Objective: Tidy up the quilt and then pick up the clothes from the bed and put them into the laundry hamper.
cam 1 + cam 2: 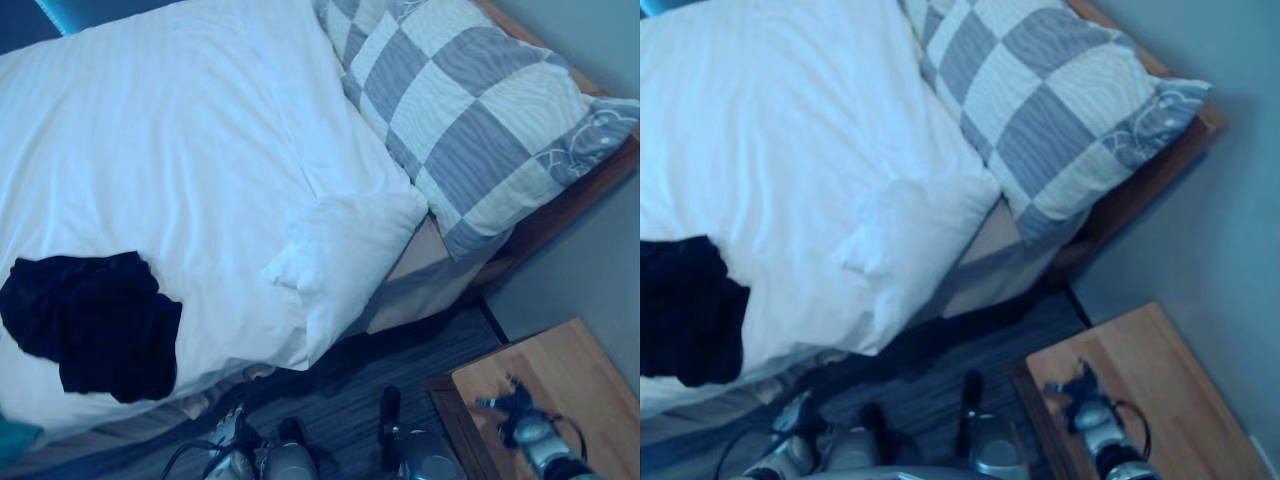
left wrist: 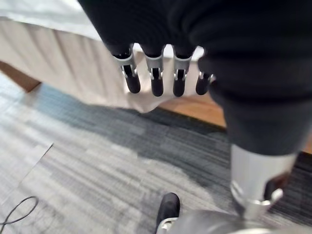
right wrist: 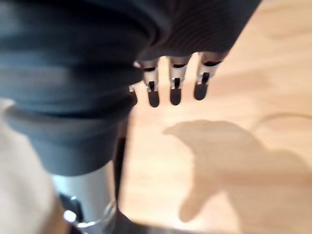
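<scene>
A white quilt (image 1: pixel 180 150) covers the bed, with one corner bunched and folded over (image 1: pixel 340 250) at the near edge. A heap of dark clothes (image 1: pixel 90 325) lies on the quilt at the near left. My left hand (image 1: pixel 232 455) hangs low beside the bed over the floor; its fingers (image 2: pixel 156 73) are straight and hold nothing. My right hand (image 1: pixel 525 420) hovers over a wooden nightstand (image 1: pixel 580 370) at the lower right, with its fingers (image 3: pixel 173 87) straight and empty.
A grey-and-cream checked pillow (image 1: pixel 480 110) lies at the head of the bed, against the wooden bed frame (image 1: pixel 590 190). Grey striped carpet (image 2: pixel 97 161) runs between bed and nightstand. A wall stands to the right.
</scene>
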Motion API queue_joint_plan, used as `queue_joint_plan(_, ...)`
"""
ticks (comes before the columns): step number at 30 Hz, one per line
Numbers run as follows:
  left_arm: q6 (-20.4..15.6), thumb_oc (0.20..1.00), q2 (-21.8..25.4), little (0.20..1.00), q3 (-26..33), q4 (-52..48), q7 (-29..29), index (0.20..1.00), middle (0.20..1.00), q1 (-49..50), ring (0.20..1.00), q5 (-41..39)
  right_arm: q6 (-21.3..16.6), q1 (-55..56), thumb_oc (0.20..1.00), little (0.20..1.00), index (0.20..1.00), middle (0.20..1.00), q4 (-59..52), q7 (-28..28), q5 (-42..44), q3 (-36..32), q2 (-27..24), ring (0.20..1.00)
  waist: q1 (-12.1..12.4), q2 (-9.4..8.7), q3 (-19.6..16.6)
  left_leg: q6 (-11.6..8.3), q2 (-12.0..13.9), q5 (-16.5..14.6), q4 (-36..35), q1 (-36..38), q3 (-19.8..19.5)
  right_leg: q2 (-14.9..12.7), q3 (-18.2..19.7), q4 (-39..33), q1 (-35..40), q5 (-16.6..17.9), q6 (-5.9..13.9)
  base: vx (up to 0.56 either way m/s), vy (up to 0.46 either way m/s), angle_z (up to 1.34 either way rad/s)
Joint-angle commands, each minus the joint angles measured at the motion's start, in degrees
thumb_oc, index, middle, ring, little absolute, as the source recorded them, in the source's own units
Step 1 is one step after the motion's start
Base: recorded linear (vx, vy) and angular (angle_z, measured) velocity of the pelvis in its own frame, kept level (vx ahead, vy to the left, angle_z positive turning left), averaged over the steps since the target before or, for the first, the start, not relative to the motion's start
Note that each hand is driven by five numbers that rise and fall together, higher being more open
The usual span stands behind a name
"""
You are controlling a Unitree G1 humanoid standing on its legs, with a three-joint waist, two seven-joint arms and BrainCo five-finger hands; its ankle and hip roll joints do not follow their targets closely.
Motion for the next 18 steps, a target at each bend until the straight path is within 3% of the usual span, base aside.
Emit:
queue_joint_plan(1, 0.42, 1.000, 2.83, 1.000, 0.06, -0.52, -0.13, 1.000, 1.000, 0.16, 1.000, 1.85, -1.82, 1.22, 1.000, 1.000, 1.000, 1.000, -10.23, -2.82, -2.37, -4.50, -4.78, 1.000, 0.01, 0.81, -1.37, -0.03, -1.75, -2.57, -4.03, 3.33, -1.79, -7.84, 7.43, 5.15, 1.34, -10.19, 9.95, -0.02, 0.036, 1.10)
queue_joint_plan(4, 0.14, 1.000, 2.27, 1.000, 0.53, -0.69, -1.32, 1.000, 1.000, 2.34, 1.000, 2.87, -2.83, -0.25, 1.000, 1.000, 1.000, 1.000, -23.52, -4.13, -8.07, -9.18, -11.76, 1.000, 1.14, 0.92, -3.09, 0.09, -2.38, -0.83, -10.30, 5.60, -1.98, -9.02, 4.36, 3.44, 2.49, -8.22, 10.84, -0.01, 0.030, 0.52)
queue_joint_plan(6, -0.06, 1.000, 2.38, 1.000, 0.51, -0.82, -1.51, 1.000, 1.000, 2.45, 1.000, 2.87, -2.64, -2.14, 1.000, 1.000, 1.000, 1.000, -24.95, -4.26, -9.02, -9.31, -13.30, 1.000, 1.52, 0.81, -3.03, 0.49, -2.43, 0.75, -11.12, 5.35, -1.41, -9.23, 3.63, 3.18, 2.11, -6.99, 10.40, -0.05, 0.012, 0.43)
queue_joint_plan(7, -0.08, 1.000, 2.67, 1.000, 0.21, -0.80, -1.65, 1.000, 1.000, 2.68, 1.000, 3.00, -2.70, -4.38, 1.000, 1.000, 1.000, 1.000, -26.20, -4.38, -9.61, -8.84, -14.65, 1.000, 2.17, 0.76, -3.43, 0.14, -2.55, 0.02, -11.97, 5.98, -2.27, -9.33, 3.90, 3.10, 2.46, -7.65, 10.98, -0.09, -0.001, 0.14)
queue_joint_plan(12, -0.38, 1.000, 3.43, 1.000, -2.87, -1.08, -2.80, 1.000, 1.000, 1.66, 1.000, 3.97, -3.24, -18.90, 1.000, 1.000, 1.000, 1.000, -26.86, -1.25, -7.28, 1.38, -15.82, 1.000, 5.25, 0.03, -2.55, 0.60, -2.94, 2.36, -13.97, 5.41, -2.45, -10.20, 2.47, 2.91, 1.84, -5.91, 10.76, -0.04, -0.003, 0.15)
queue_joint_plan(18, -1.66, 1.000, 4.89, 1.000, -7.59, -2.16, -2.43, 1.000, 1.000, -2.55, 1.000, 3.23, -2.43, -43.87, 1.000, 1.000, 1.000, 1.000, -11.94, 0.65, -7.35, 18.12, -10.33, 1.000, 8.55, 0.78, -0.26, -0.18, -2.73, 5.25, -15.95, 1.73, -4.37, -10.16, 1.45, 1.86, -1.00, -4.54, 10.85, -0.09, -0.002, 0.18)
